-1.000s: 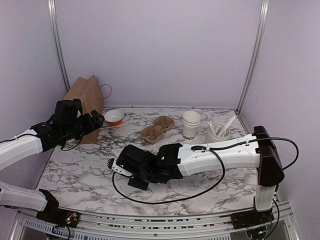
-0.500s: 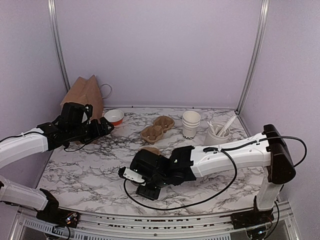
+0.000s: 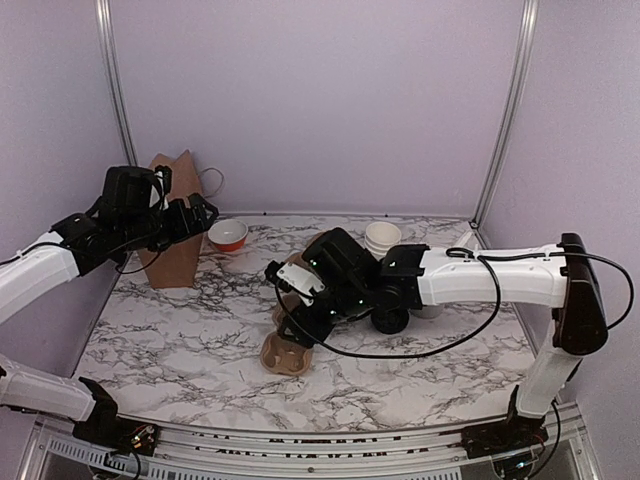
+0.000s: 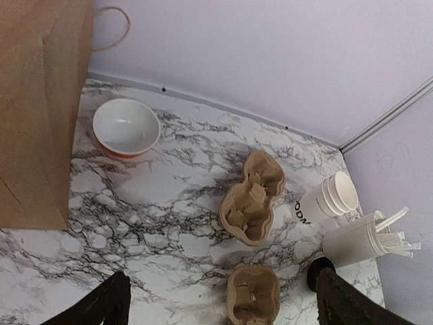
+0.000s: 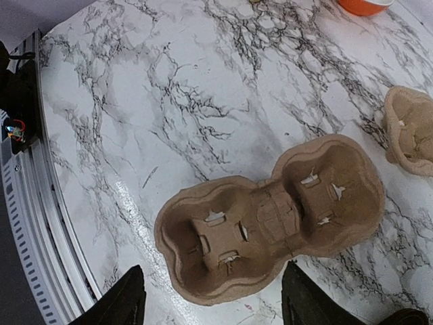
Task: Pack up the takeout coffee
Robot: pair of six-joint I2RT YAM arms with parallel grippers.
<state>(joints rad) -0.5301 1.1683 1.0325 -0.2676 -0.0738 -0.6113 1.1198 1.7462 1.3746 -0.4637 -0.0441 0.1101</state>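
The takeout coffee is out of view: no single cup apart from the nested stack, and no lid I can be sure of. A brown pulp two-cup carrier (image 3: 283, 353) lies on the marble near the front centre. In the right wrist view the carrier (image 5: 270, 223) rests flat, hollows up, below my right gripper (image 5: 214, 267). That gripper is open and touches nothing. My right gripper (image 3: 302, 318) hovers just above and behind the carrier. My left gripper (image 3: 195, 218) hangs open and high beside the brown paper bag (image 3: 172, 235), holding nothing. The left gripper (image 4: 223, 274) looks across the table.
More stacked carriers (image 4: 250, 200) lie mid-table. A nested stack of white cups (image 4: 326, 199) and a white cup of utensils (image 4: 358, 240) stand at the back right. An orange-and-white bowl (image 4: 126, 127) sits next to the bag (image 4: 40, 101). The table's front rail (image 5: 40, 223) runs close to the carrier.
My right gripper opened, let go of the carrier and rose back toward the middle of the table. My left gripper lifted and swung back toward the bag.
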